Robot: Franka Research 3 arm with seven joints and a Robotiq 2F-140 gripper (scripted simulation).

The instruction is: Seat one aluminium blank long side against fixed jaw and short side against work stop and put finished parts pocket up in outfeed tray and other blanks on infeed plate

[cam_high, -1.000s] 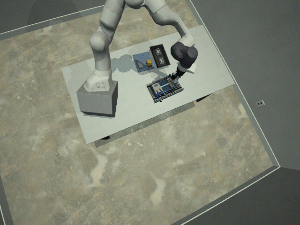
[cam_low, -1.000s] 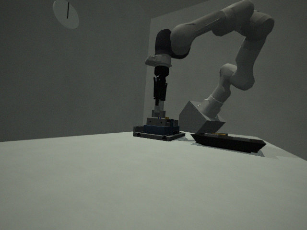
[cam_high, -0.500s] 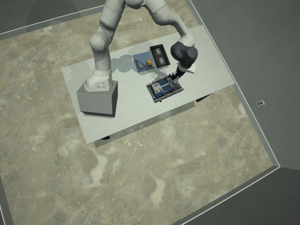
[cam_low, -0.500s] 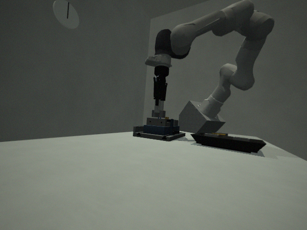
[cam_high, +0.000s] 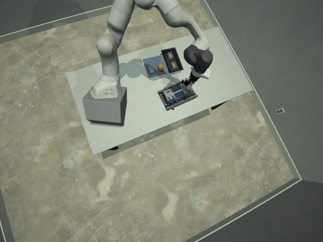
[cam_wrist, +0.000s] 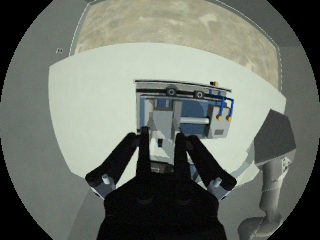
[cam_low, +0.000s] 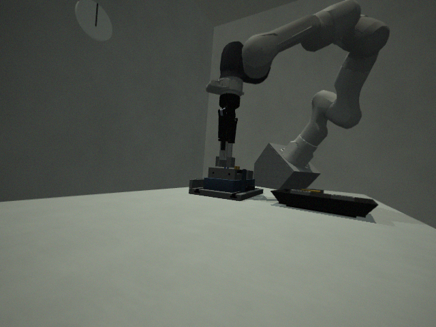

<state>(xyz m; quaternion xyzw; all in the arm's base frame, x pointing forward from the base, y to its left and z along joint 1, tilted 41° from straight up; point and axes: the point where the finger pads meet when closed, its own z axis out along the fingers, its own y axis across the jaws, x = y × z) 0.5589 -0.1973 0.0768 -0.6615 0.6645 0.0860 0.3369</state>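
My gripper hangs straight down over the vise, at its end away from the blue hoses. It is shut on a pale grey aluminium blank, held just above the vise's top. In the wrist view the blank sits between my fingers over the vise's opening. The blue infeed plate holds a grey aluminium blank that looks tilted, and a brass blank. The black outfeed tray holds two finished parts.
The arm's grey base block stands at the table's left end. The outfeed tray lies right beside the vise in the low side view. The table edge runs close behind the tray.
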